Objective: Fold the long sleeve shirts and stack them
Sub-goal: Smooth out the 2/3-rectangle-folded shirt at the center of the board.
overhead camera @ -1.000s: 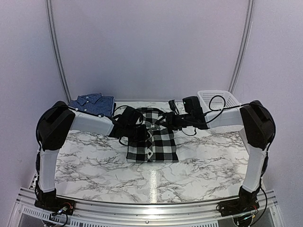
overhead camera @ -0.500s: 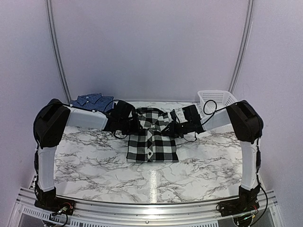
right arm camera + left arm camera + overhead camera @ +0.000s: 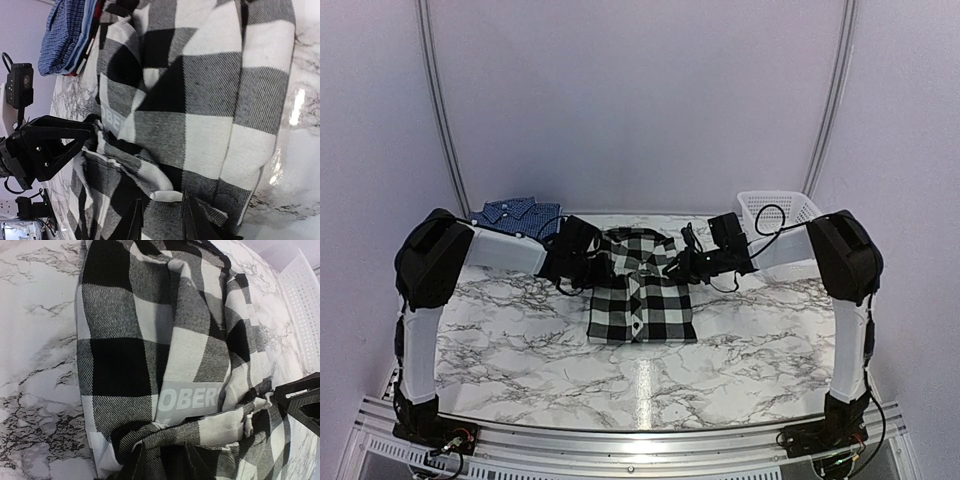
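Observation:
The black-and-white check shirt (image 3: 642, 295) lies folded in the middle of the table, collar end far. White lettering on it (image 3: 192, 399) shows in the left wrist view. My left gripper (image 3: 588, 264) is partway along the shirt's left side, my right gripper (image 3: 682, 265) partway along its right side. In the left wrist view my left gripper (image 3: 160, 456) has bunched check cloth between its fingers. In the right wrist view my right gripper (image 3: 160, 211) also pinches a fold of the shirt (image 3: 210, 100). The dark blue shirts (image 3: 516, 216) lie folded at the far left.
A white mesh basket (image 3: 782, 212) stands at the far right of the marble table (image 3: 520, 340); its wall shows in the left wrist view (image 3: 305, 305). The blue shirts (image 3: 70, 35) are close behind the check shirt's left side. Both arms reach across the table's far half.
The right gripper has dropped lower and the left has shifted slightly towards the far edge. The shirt's collar end still shows between the grippers. The folded shirt stays in place.

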